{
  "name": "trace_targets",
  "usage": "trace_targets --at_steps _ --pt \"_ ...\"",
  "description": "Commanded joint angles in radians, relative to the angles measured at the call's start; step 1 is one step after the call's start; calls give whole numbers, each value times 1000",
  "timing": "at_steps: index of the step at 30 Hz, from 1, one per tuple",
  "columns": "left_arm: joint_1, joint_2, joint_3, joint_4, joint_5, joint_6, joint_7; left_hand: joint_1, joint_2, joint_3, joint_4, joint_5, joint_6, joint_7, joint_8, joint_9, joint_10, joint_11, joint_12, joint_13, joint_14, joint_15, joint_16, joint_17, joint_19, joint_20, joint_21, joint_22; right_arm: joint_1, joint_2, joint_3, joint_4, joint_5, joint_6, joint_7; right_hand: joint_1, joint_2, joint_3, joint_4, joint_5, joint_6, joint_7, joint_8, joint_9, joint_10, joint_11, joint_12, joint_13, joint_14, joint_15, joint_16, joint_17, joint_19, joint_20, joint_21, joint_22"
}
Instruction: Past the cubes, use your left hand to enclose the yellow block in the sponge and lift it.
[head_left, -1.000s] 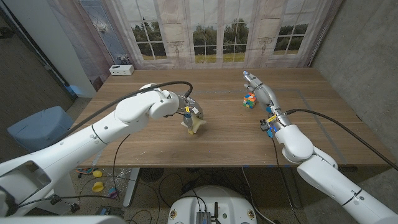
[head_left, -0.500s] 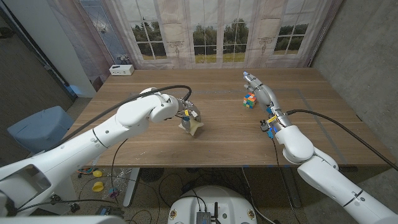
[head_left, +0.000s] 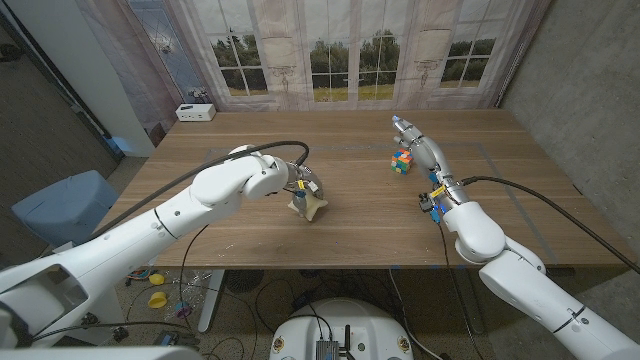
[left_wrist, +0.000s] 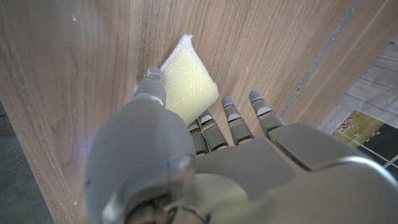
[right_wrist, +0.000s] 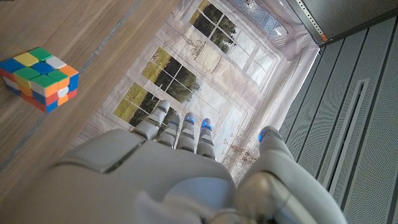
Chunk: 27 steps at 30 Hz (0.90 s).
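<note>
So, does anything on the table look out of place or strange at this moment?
Nothing is spilled or damaged. The one oddity: the yellow sponge stands tilted on a corner, gripped by the left hand, not lying flat. The colourful puzzle cube sits normally beside the right hand.

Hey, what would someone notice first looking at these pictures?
Probably the left hand at the table's middle, closed around a pale yellow sponge. Next, the bright puzzle cube farther back on the right, beside the right hand.
</note>
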Motion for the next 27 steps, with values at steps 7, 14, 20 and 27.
trace_targets --at_steps 7,14,20,27 --pt "6 -4 24 13 57 -10 13 -9 -5 -6 -2 1 -11 2 -3 2 -12 1 -6 2 -6 -104 -2 3 6 3 -7 2 -6 -3 4 -6 8 -11 -1 -6 2 -1 -5 4 11 5 3 5 18 2 0 4 6 2 -4 3 8 -1 2 3" --pt "7 -9 38 35 81 -26 29 -12 -10 -10 -2 3 -20 0 -5 2 -25 2 -12 2 -8 -104 -3 3 6 1 -9 2 -8 -8 4 -17 2 -26 -5 -6 2 -1 -5 4 13 5 3 5 25 5 2 4 7 2 -4 3 8 1 2 3" --pt "8 -14 44 57 82 -38 49 -12 -13 -12 -3 4 -24 -3 -6 1 -27 1 -13 2 -14 -105 -5 3 6 0 -10 2 -4 -8 1 -25 3 -41 -7 -6 3 -1 -5 4 15 7 4 5 33 9 4 5 8 1 -4 3 8 1 2 3" --pt "30 6 39 61 114 -43 127 -8 -30 -22 -8 11 58 -18 21 1 63 3 15 3 9 -124 4 3 26 -7 -10 1 2 -8 -2 -29 2 -53 -10 -7 3 -1 -5 4 16 8 4 5 38 12 5 5 9 0 -3 3 8 1 2 3"
